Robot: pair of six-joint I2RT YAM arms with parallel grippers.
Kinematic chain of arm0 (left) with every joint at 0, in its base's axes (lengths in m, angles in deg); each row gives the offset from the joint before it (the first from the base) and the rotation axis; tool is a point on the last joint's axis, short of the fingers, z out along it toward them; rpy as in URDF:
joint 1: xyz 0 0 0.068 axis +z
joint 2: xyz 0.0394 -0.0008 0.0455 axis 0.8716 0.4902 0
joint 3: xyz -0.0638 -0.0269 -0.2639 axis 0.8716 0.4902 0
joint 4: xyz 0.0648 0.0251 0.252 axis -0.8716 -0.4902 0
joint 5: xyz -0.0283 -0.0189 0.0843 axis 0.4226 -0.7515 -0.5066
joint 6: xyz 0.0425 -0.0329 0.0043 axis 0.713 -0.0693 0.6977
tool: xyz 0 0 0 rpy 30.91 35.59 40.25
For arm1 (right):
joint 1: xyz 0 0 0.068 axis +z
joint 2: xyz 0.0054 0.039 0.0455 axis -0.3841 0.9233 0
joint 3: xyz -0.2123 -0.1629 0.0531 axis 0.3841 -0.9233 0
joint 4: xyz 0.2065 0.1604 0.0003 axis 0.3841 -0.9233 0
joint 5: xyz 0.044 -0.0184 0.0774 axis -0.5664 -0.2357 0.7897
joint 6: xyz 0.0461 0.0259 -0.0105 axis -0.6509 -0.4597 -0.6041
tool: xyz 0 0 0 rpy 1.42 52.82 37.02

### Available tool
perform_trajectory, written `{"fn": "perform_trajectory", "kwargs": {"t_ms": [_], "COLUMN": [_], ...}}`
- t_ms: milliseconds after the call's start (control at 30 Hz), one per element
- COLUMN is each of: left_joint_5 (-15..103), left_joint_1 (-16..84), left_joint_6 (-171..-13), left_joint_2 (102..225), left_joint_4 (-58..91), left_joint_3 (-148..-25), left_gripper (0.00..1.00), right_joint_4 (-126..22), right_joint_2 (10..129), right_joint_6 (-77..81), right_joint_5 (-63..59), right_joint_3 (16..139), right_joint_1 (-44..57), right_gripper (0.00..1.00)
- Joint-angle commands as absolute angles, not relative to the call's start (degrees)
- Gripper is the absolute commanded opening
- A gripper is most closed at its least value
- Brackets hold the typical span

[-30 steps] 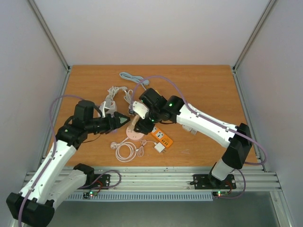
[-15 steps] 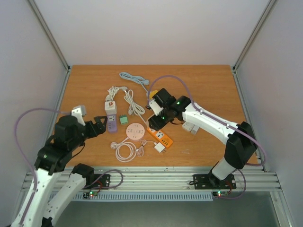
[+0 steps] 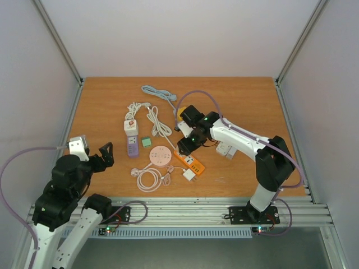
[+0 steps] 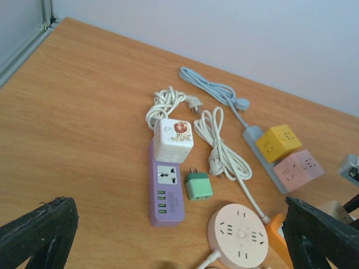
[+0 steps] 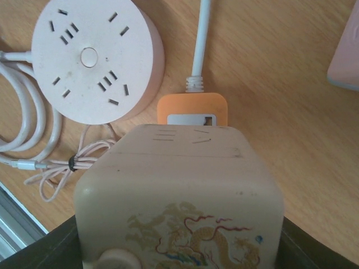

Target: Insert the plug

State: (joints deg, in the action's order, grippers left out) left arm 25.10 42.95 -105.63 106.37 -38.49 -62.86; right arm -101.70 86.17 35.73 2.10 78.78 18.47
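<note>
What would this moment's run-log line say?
left gripper: open, empty | right gripper: shut on cream cube adapter, over orange power strip | plug seated: cannot tell

left arm (image 3: pixel 66 180), right arm (image 3: pixel 242 140): white links, black joints, green leds (image 3: pixel 208 119), lilac cables (image 3: pixel 15 162); fingers (image 4: pixel 39 230) black.

Straight strips, three: purple power strip (image 4: pixel 166 193), orange power strip (image 3: pixel 193 162), grey-blue power strip. Round socket hub (image 4: pixel 238 235), one. Cube sockets, two: yellow cube (image 4: pixel 279 142), pink cube (image 4: pixel 300 170). Adapters, three: green adapter (image 4: pixel 198 186), white adapter (image 4: pixel 174 140), cream adapter (image 5: pixel 179 190).
</note>
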Motion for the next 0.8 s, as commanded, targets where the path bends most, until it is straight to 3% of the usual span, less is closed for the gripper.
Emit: {"fn": "perform_trajectory", "kwargs": {"t_ms": [0, 767], "left_joint_5": [23.4, 29.2], "left_joint_1": [43.1, 43.1], "left_joint_6": [-103.8, -102.3], "left_joint_2": [106.3, 107.2], "left_joint_4": [-38.1, -36.0], "left_joint_3": [-61.2, -60.6], "left_gripper": [0.99, 0.99], "right_joint_4": [-102.1, -102.3], "right_joint_2": [88.1, 92.3], "right_joint_6": [36.2, 34.8], "right_joint_5": [3.6, 1.1], "right_joint_3": [81.3, 83.7], "right_joint_1": [18.1, 18.2], "right_gripper": [0.41, 0.42]}}
